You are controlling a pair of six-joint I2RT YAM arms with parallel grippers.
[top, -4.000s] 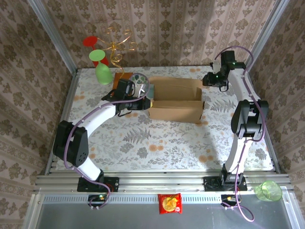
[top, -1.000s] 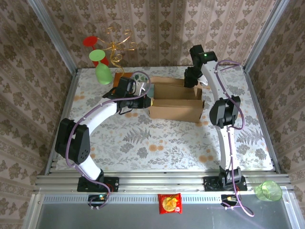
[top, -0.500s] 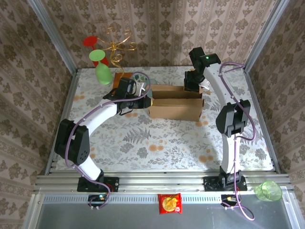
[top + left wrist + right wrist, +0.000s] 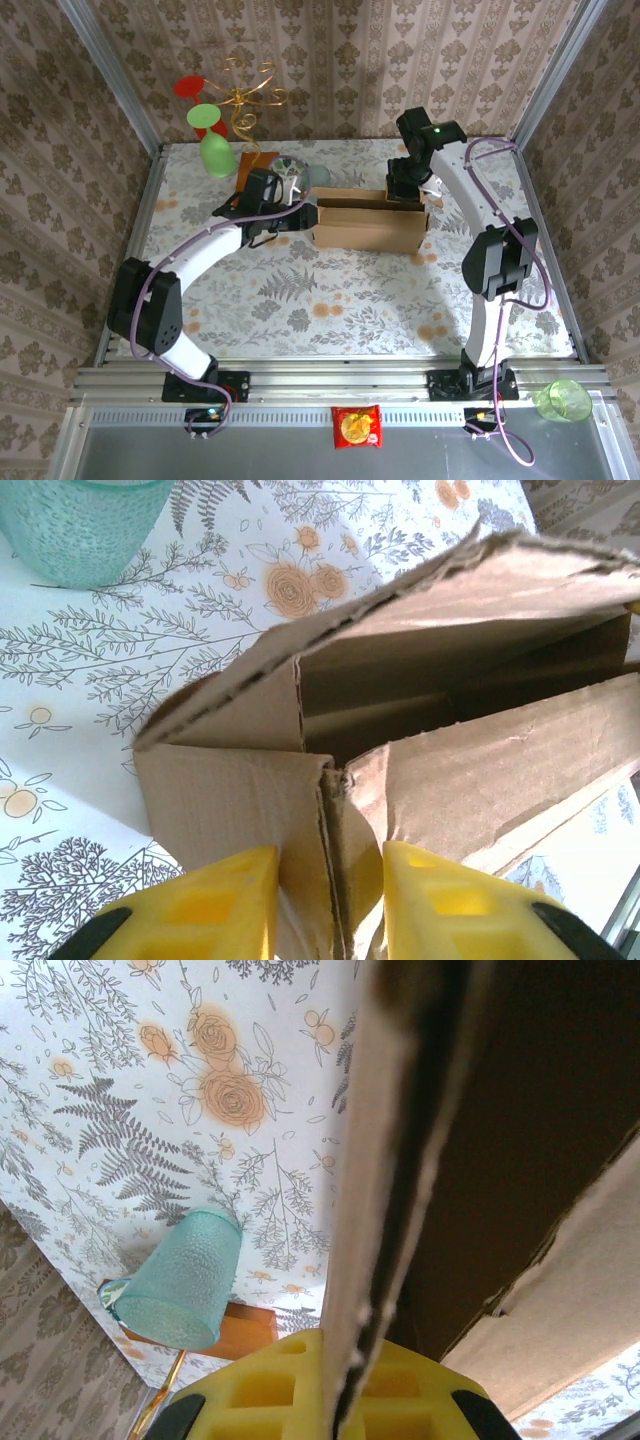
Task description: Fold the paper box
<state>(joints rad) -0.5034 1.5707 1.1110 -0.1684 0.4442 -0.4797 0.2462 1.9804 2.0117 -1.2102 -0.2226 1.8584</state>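
Box status: the paper box point(image 4: 370, 228) sits mid-table with its long axis running left-right, spanning the gap between both sets of fingers. Left gripper point(image 4: 328, 868) is at the box's left end. The end panel's corner crease stands between its yellow fingers point(image 4: 200, 905), and the rest of the box stretches straight ahead of them along the long axis. Cardboard fills that gap, but I can't tell whether it's clamped or just loosely straddled. Right gripper point(image 4: 340, 1365) is clenched on the far long flap near the right end. The flap's raw edge runs dead-centre into the pads, and the box body lies on the near side of them. My read: the right arm has the firm hold, so the next fold depends on swinging that flap from the fingers toward the near side, over the cavity, with the left end kept steady. The box cavity is open on top and dark, and I see nothing in it. A teal glass cup point(image 4: 180, 1280) sits just off the box's far-left corner beside a wooden slab point(image 4: 240, 1332). It stands upright and appears empty. It's close enough to the left fingers to get clipped.
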